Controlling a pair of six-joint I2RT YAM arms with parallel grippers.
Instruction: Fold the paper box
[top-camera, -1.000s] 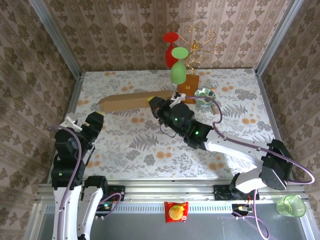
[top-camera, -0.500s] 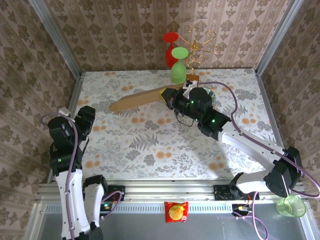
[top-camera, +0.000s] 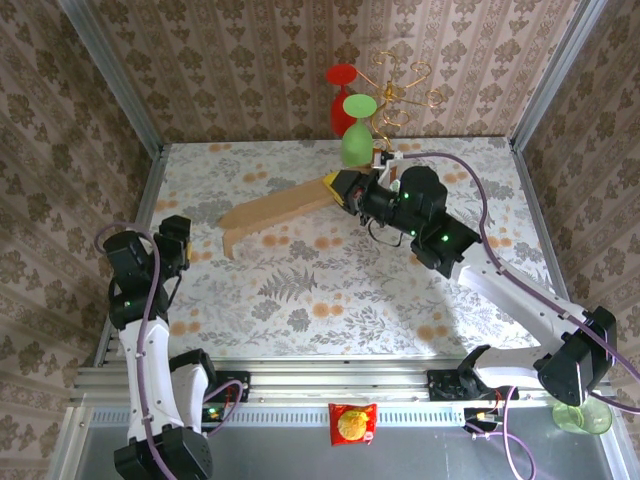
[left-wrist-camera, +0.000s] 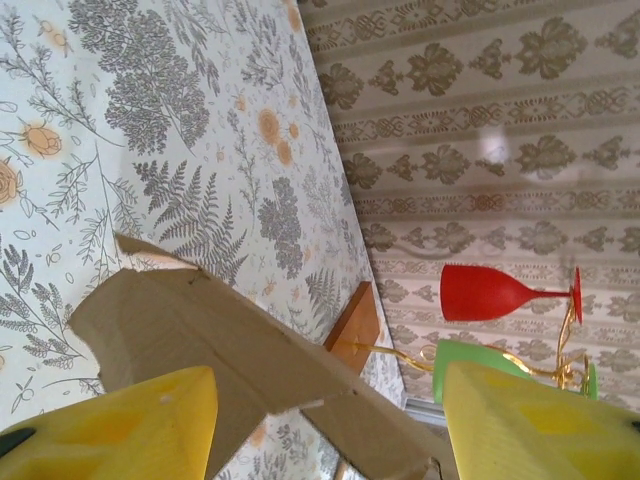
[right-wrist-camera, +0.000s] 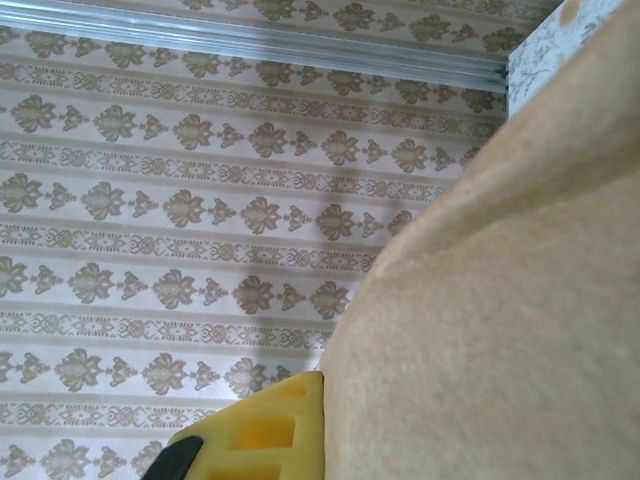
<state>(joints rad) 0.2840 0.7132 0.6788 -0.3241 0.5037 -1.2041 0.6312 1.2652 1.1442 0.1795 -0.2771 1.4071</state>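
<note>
The paper box (top-camera: 275, 210) is a long tan cardboard sheet, tilted, with its left end low near the table and its right end raised. My right gripper (top-camera: 342, 186) is shut on that raised right end, just in front of the green glass. In the right wrist view the cardboard (right-wrist-camera: 500, 300) presses against one yellow finger (right-wrist-camera: 260, 435). My left gripper (top-camera: 180, 240) stands open at the table's left side, a short way from the sheet's low end. In the left wrist view the sheet (left-wrist-camera: 230, 340) shows beyond the two wide-apart yellow fingertips (left-wrist-camera: 110, 430).
A gold wire stand at the back holds a red glass (top-camera: 342, 95) and a green glass (top-camera: 357, 135) on an orange-brown square base (left-wrist-camera: 355, 320). Patterned walls close in three sides. A snack packet (top-camera: 352, 423) and a green cup (top-camera: 580, 412) lie below the front rail.
My right gripper has carried the sheet's right end back and to the right, so the sheet now slants down to the left. My left arm has pulled back toward the left wall.
</note>
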